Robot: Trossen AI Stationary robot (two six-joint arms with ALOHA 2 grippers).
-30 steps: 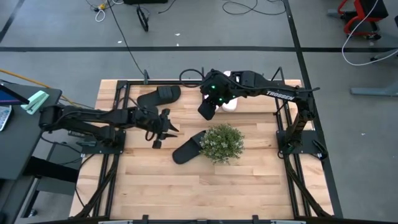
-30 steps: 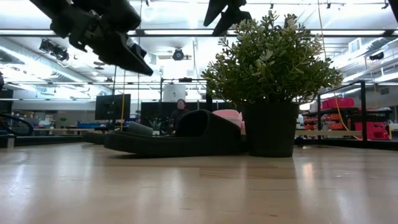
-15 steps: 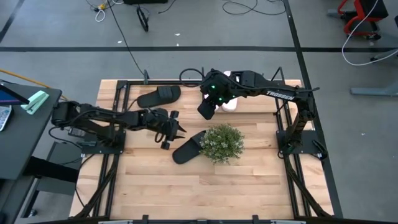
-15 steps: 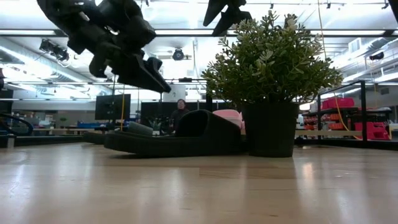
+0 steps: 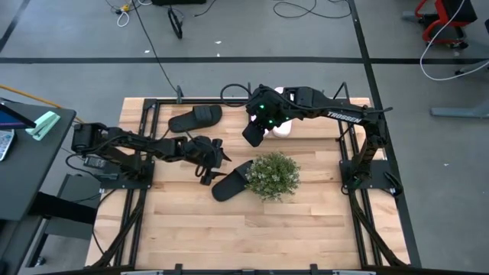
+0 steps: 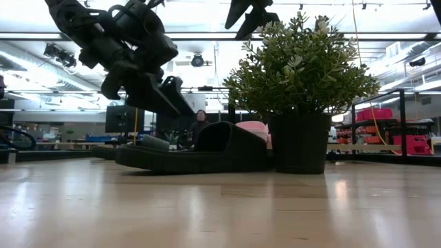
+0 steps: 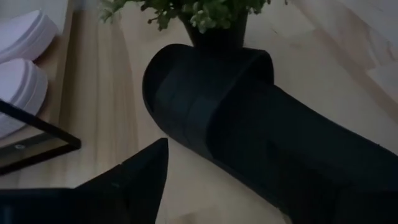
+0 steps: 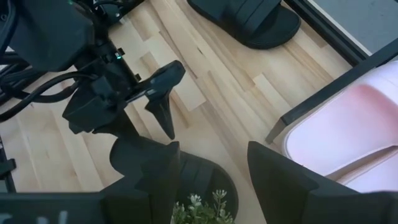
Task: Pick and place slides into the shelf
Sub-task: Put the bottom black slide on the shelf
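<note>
- High view, nearest part of the counter (image 5: pixel 252 237): bare wood towards 6 o'clock.
- At the counter's middle one black slide (image 5: pixel 231 183) lies flat on the wood, outside the shelf, its toe end towards the plant.
- Small green plant (image 5: pixel 273 174) stands in a dark pot (image 6: pixel 300 141) just at 3 o'clock of that slide. They are touching or nearly so, and the plant blocks the slide's toe end.
- Left gripper (image 5: pixel 210 156) hangs low at 10 o'clock of this slide, close to its heel end. Its fingers (image 8: pixel 163 78) are spread apart with nothing between them, and they are not on the slide.
- Right gripper (image 5: pixel 252 136) hovers above the counter at 12 o'clock of the plant, between it and the far edge. Its fingers (image 8: pixel 280 180) also stand apart and empty.
- Shelf (image 5: pixel 206 99) runs along the far edge at 12 o'clock.
- Second black slide (image 5: pixel 195 118) lies on the wood outside the shelf, to its left.
- Pale pink slides (image 8: pixel 348 118) sit behind a shelf bar near the middle, side by side and largely covered by the right arm from above.
- Beyond the counter, the low view shows a person (image 6: pixel 200 120) far off in the room.
</note>
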